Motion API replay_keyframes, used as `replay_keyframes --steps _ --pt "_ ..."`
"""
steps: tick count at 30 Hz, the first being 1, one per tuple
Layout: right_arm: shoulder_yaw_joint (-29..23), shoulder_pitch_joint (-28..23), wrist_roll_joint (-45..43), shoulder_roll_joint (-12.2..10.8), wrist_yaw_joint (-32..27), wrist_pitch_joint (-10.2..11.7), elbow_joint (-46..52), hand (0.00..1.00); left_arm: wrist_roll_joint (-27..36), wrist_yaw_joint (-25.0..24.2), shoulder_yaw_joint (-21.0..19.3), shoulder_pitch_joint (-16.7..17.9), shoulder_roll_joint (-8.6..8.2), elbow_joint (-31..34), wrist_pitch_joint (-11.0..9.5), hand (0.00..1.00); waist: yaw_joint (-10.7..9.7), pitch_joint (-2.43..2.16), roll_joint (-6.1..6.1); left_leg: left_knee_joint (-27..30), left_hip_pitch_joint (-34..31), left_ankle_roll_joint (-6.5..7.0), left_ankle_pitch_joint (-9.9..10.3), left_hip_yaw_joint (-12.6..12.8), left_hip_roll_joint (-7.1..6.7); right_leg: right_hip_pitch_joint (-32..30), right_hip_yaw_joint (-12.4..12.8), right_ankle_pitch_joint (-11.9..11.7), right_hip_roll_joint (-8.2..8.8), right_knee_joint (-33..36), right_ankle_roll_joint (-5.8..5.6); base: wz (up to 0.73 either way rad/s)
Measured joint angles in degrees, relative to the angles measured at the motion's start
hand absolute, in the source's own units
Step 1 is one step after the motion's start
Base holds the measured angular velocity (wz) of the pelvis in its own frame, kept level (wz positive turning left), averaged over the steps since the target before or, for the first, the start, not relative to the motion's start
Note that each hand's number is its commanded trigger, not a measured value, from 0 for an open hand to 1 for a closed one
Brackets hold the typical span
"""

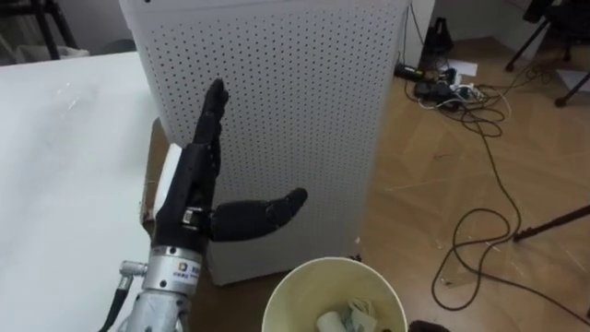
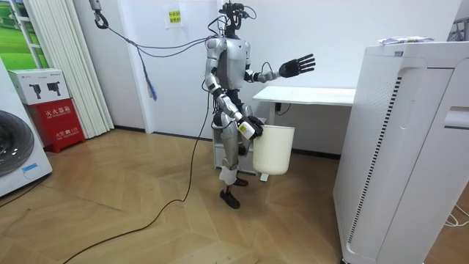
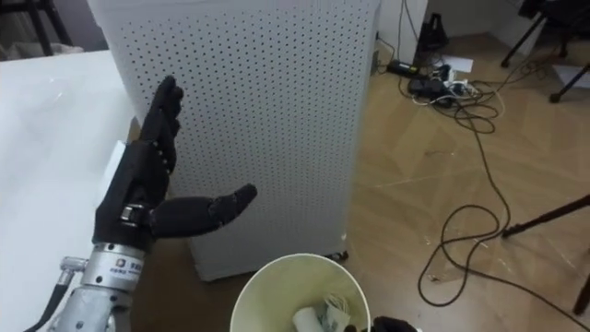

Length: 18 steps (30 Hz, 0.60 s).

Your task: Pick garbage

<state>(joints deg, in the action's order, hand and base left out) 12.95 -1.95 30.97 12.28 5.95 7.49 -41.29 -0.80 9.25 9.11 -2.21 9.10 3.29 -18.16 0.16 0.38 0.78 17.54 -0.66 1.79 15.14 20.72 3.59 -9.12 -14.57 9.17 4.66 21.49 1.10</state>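
Left hand hovering beside tabletop edge, fingers spread open, gripping nothing (probably readying reach). Right hand gripping bin rim, holding it low for drop-ins; garbage lying inside.

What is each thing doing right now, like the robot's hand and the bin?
Black left hand: open, fingers straight, raised, holding nothing.
Round cream plastic bin: upright, partly filled.
White crumpled rubbish: lying inside the bin.
Right hand: at the bin's rim.
Tall white perforated cabinet: standing upright.
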Motion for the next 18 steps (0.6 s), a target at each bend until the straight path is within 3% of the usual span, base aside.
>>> replay_keyframes --steps 5,9,13,18 --pt "-0.7 -0.7 0.0 0.0 0.2 0.0 0.3 1.00 0.1 1.1 -0.1 0.3 0.26 0.6 0.0 0.00 0.8 0.04 -0.16 0.0 1.6 -0.75 0.5 0.0 0.75 1.3 0.1 0.0 -0.97 -0.9 -0.01 -0.08" --pt "-0.7 -0.7 0.0 0.4 1.5 0.1 0.6 1.00 0.0 1.2 -1.3 1.3 0.94 5.4 0.0 0.00 2.1 0.11 -1.48 0.4 2.4 -1.40 1.1 -2.1 0.98 1.2 0.5 0.2 -1.83 -0.7 0.61 -0.30" --pt "-0.7 -0.9 -1.4 0.3 2.8 0.1 0.7 1.00 0.1 1.2 -2.9 5.1 1.24 10.1 0.0 0.00 3.1 0.22 -2.25 0.5 3.4 -1.42 1.1 -7.2 -0.24 0.8 0.9 1.2 -1.78 0.7 1.53 -0.43" --pt "-0.7 -1.4 -5.8 0.7 3.6 0.1 2.4 1.00 -1.8 1.2 -3.9 6.8 1.62 11.1 0.0 0.00 2.6 0.26 -2.14 -0.5 3.8 -1.93 0.8 -10.6 -0.58 0.1 2.3 1.8 -2.14 1.4 2.05 -0.14"
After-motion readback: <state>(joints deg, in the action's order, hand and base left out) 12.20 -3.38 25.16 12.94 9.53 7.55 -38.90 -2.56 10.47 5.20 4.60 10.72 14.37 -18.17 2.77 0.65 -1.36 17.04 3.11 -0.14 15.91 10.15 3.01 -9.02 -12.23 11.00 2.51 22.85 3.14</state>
